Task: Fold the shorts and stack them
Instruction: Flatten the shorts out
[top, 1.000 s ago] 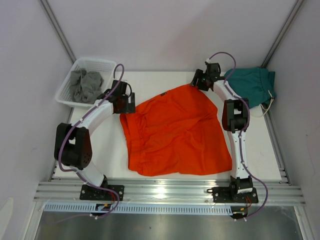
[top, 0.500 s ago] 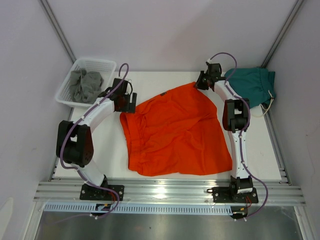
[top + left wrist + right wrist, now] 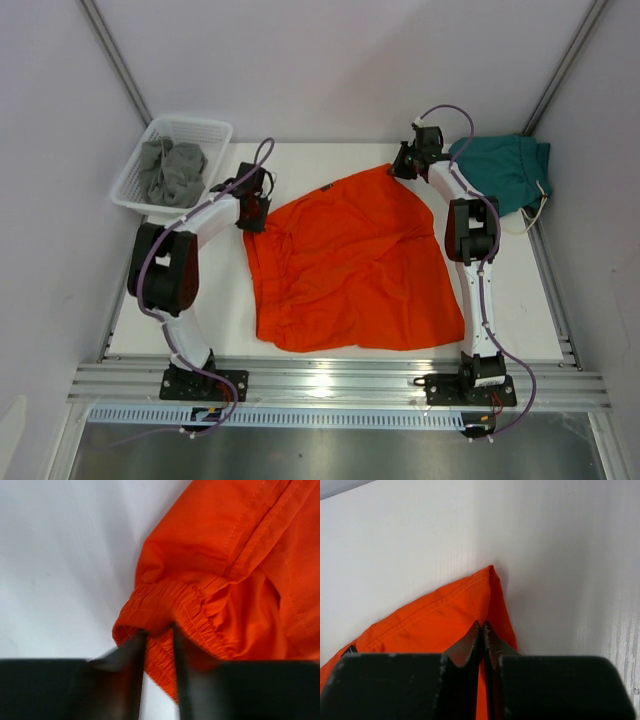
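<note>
The orange shorts [image 3: 350,260] lie spread across the middle of the white table [image 3: 520,290]. My left gripper [image 3: 252,212] is at their back left corner. In the left wrist view its fingers [image 3: 137,650] stand close together with a fold of the elastic waistband [image 3: 200,622] pinched between them. My right gripper [image 3: 398,168] is at the far corner of the orange shorts [image 3: 435,615]. Its jaws [image 3: 481,626] are pressed together on the thin hem. The teal shorts [image 3: 505,170] lie bunched at the back right, a white drawstring [image 3: 540,205] trailing from them.
A white basket [image 3: 222,130] holding grey cloth [image 3: 172,172] stands at the back left, just behind my left arm. Metal rails [image 3: 340,380] run along the near edge. Walls close in the table on both sides and behind.
My left gripper has come down onto the waistband corner and closed on it. The right gripper has closed on the far corner. The shorts lie where they were.
</note>
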`<state>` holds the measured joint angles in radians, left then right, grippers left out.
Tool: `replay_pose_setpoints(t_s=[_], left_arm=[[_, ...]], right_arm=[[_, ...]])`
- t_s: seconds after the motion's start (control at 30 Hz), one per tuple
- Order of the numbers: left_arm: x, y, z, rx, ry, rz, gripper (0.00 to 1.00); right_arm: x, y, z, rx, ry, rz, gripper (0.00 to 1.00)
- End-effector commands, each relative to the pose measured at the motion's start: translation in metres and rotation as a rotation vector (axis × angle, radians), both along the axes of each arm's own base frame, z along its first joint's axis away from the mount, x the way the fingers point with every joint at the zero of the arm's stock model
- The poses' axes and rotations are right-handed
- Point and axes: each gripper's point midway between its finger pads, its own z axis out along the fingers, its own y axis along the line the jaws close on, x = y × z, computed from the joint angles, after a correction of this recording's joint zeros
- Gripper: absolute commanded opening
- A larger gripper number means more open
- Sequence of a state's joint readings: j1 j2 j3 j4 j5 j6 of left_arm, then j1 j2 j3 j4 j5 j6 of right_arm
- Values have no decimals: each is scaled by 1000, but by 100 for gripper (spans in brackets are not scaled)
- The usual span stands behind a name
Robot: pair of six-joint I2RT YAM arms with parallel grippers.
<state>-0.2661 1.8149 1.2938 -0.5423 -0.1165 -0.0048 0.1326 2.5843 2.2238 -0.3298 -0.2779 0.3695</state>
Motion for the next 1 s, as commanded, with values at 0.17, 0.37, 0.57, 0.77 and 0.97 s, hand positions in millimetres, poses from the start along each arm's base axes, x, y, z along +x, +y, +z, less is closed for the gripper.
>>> replay_pose_setpoints(t_s=[0.17, 0.37, 0.57, 0.77, 0.97], left_arm=[[2, -1, 1, -173, 29, 22, 0], [4, 11, 5, -432, 26, 136, 0], [12, 25, 32, -642, -83, 188, 0], [20, 21, 63, -937, -138, 181, 0], [36, 36, 68, -926, -143, 248, 0]], right_arm=[[10, -3, 21, 10, -60, -21, 0], [12, -20, 38, 13, -99, -88, 0], [13, -30, 40, 20, -94, -119, 0], [14, -34, 35, 63, -74, -134, 0], [19, -36, 43, 100, -96, -136, 0]])
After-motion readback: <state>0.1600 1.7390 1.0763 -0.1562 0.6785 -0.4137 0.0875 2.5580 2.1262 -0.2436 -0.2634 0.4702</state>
